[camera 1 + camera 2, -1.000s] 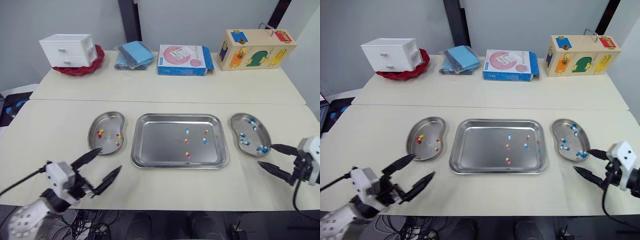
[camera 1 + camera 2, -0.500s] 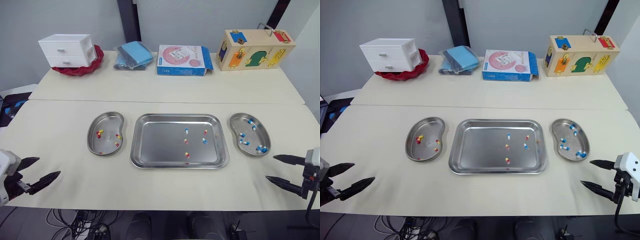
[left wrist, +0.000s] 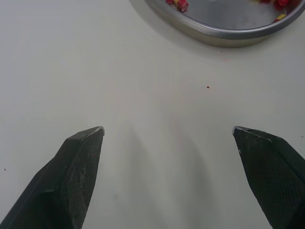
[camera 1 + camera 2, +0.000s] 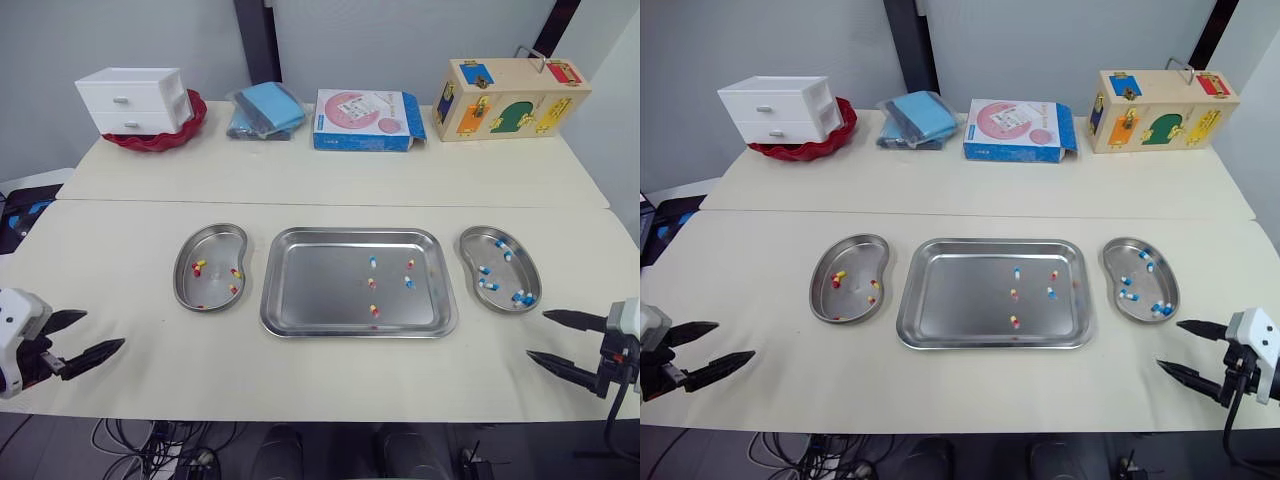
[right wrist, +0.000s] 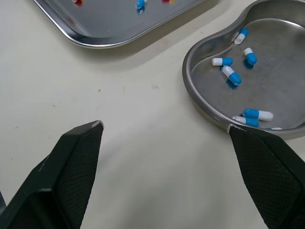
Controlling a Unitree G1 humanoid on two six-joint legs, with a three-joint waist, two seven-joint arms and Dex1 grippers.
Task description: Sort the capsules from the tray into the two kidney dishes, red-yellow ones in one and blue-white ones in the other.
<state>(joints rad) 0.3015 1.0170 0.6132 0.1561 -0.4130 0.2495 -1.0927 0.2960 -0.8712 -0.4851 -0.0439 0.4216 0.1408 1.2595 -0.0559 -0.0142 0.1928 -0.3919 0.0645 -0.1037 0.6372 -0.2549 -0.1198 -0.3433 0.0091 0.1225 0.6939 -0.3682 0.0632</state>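
The steel tray (image 4: pixel 310 300) lies mid-table with several capsules in its right half, among them a blue-white one (image 4: pixel 373 262) and a red-yellow one (image 4: pixel 374 311). To its left, the left kidney dish (image 4: pixel 182 282) holds several red-yellow capsules (image 4: pixel 199 267). On the other side, the right kidney dish (image 4: pixel 466 252) holds several blue-white capsules (image 5: pixel 232 75). My left gripper (image 4: pixel 103 331) is open and empty over bare table, left of and nearer than the left dish (image 3: pixel 224 36). My right gripper (image 4: pixel 537 334) is open and empty just in front of the right dish (image 5: pixel 200 102).
Along the back table stand a white drawer unit on a red plate (image 4: pixel 135 100), blue packets (image 4: pixel 265 108), a pink-and-blue box (image 4: pixel 368 119) and a wooden lock box (image 4: pixel 510 97). Bare tabletop runs in front of the tray.
My left gripper has drawn back from in front of the left dish to the table's left near corner. My right gripper has pulled slightly back from the right dish. Both stay open.
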